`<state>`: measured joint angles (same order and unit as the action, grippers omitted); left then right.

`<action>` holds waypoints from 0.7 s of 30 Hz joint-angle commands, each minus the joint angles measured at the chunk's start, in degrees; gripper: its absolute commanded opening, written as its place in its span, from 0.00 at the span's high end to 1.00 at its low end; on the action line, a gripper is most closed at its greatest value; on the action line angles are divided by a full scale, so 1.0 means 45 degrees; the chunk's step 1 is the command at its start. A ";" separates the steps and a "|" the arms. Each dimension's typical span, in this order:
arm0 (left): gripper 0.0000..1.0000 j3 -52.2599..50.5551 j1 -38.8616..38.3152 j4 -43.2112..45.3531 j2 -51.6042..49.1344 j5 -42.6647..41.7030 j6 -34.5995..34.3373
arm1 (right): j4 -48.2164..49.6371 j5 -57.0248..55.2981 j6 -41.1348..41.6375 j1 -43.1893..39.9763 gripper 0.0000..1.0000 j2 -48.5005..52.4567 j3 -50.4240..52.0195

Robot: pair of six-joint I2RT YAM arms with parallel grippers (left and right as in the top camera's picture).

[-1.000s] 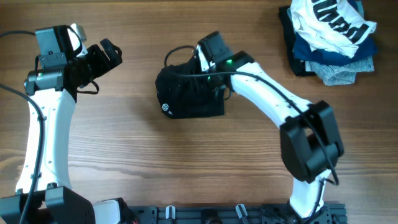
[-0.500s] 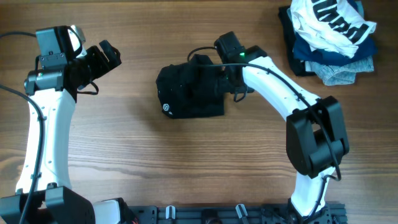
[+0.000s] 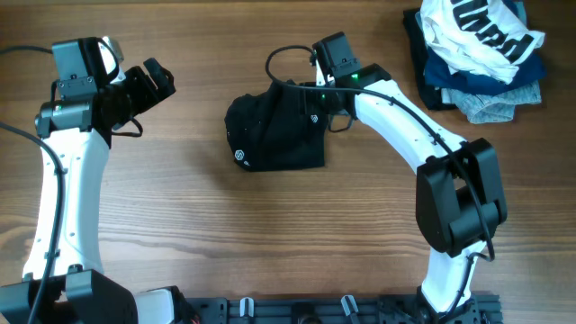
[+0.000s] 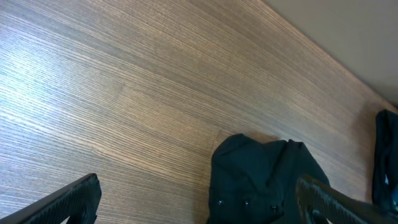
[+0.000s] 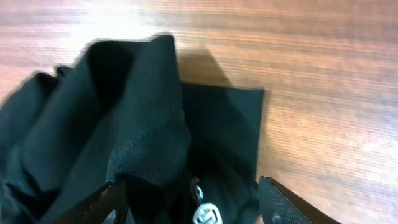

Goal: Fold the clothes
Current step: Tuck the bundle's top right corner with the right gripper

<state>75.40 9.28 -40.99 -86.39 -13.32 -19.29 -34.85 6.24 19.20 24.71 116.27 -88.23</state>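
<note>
Left fingers [image 3: 160, 72] stand wide open and empty over the far left of the bench [image 3: 180, 225], well apart from the shirt [image 3: 274, 135]. The shirt lies bunched mid-bench with its logo [image 3: 241, 157] at the near left, and the right fingers [image 3: 310, 99] sit at its far right edge.

From the left wrist I see bare wood between the two fingers [image 4: 68, 202], with part of the shirt [image 4: 261, 177] there too, by the right finger.

From the right wrist, the fingers [image 5: 283, 202] stand apart astride a raised fold of shirt [image 5: 130, 124] and are not pinched on it. I judge the fold half made. I'd catch only that top layer, carry it low, lay it square on the layer below, then release.
</note>
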 commanded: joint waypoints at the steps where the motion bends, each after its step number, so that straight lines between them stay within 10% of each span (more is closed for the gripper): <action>1: 0.00 -0.0039 0.0049 0.0000 -0.0146 0.0087 -0.0097 | 0.0418 0.0389 -0.0228 0.0097 0.32 0.0617 -0.0296; 21: 0.00 -0.0044 0.0049 0.0000 -0.0165 0.0321 -0.0097 | -0.0126 0.2399 -0.0248 -0.0180 0.32 0.0204 -0.1190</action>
<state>75.40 9.28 -40.99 -86.39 -12.84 -19.27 -35.99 15.03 19.18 24.40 120.22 -91.00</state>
